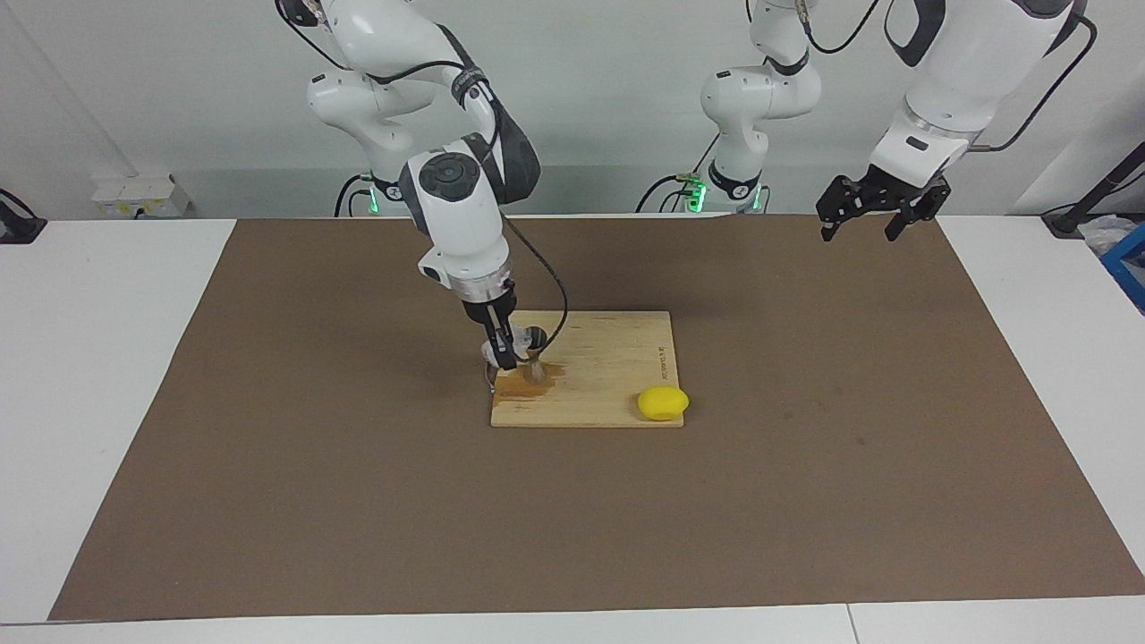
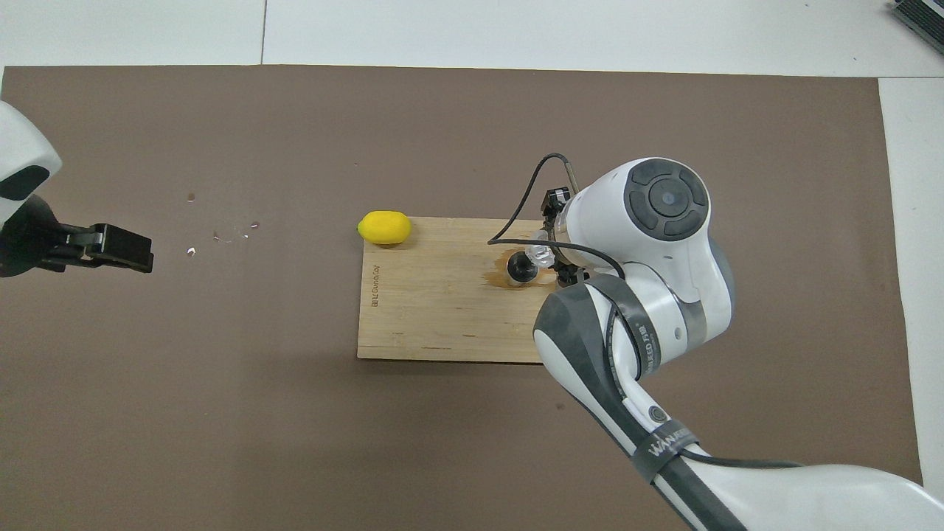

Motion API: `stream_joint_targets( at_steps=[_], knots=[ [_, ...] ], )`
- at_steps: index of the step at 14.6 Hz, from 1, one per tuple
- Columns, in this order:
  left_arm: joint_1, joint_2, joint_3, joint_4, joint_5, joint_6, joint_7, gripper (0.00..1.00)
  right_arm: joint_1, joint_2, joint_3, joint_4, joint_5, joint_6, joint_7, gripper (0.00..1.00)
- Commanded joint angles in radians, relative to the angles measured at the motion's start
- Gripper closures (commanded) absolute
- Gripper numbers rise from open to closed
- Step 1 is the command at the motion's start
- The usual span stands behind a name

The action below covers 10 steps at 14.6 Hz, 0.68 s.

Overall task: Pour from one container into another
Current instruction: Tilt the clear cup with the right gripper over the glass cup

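Right gripper point(image 1: 503, 351) jaws clamped on clear cup point(image 1: 507, 343) tipped against steel jigger point(image 1: 535, 356); left gripper point(image 1: 881, 217) waits, jaws apart

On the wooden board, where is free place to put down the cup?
The bare half of the board, from the jigger to the lemon, is free. Crowded: the wet corner, where the right pincer holds the clear cup beside the jigger.

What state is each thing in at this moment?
Clear cup: held tilted over the jigger.
Jigger: upright on the cutting board, wet stain around its foot.
Cutting board: flat, stained.
Lemon: lying at the board's corner.
Right gripper: shut on the clear cup.
Left gripper: open, waiting.
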Motion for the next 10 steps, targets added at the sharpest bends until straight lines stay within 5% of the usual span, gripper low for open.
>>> stream_joint_targets(
  at_steps=[1,10],
  knots=[
    [-0.003,-0.018,0.006,-0.014,-0.011,-0.011,0.002,0.00,0.018,-0.035,0.000,-0.033,-0.059,-0.004,0.042,1.00],
    [-0.003,-0.018,0.006,-0.014,-0.011,-0.011,0.002,0.00,0.024,-0.048,0.003,-0.047,-0.145,-0.010,0.056,1.00]
  ],
)
